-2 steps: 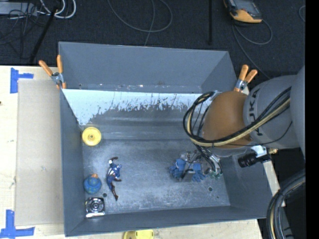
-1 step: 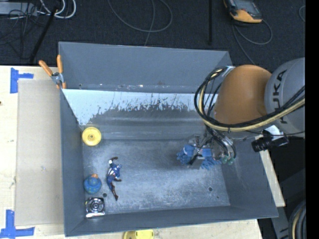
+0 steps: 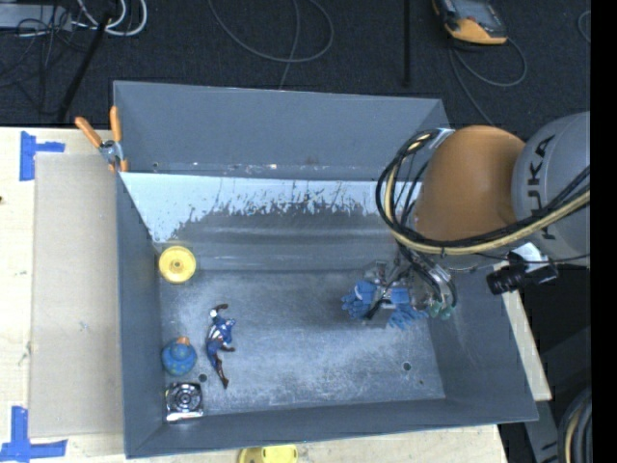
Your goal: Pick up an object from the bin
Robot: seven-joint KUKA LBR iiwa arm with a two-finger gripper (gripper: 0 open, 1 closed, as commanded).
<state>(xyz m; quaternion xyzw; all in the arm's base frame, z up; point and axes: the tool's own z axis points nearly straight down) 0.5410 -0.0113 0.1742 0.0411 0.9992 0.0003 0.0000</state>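
**Silver square piece at front-left; gripper down at the blue thing on the right**

Silver-and-black square piece lay in the near left corner of the bin. Just behind it sat a small blue round thing, and beside that a thin blue-and-white figure lay lengthwise towards the near wall. A yellow disc lay farther back along the left wall. All four were well apart from the arm.

The gripper was low on the bin floor at the right side, under the orange wrist cover and its cable loops. A ragged bright-blue thing lay directly at its tip, touching or partly beneath it, with the free part reaching left towards the middle of the floor. Its long axis appeared to run roughly left to right, so the gripper was at its right end rather than its middle.

Whether the gripper was open or closed: cannot tell, as the tip was lost among blue material and cables. No hold confirmed.

Judgement: the blue thing was the candidate. A lift from one end risks it pivoting or slipping out.
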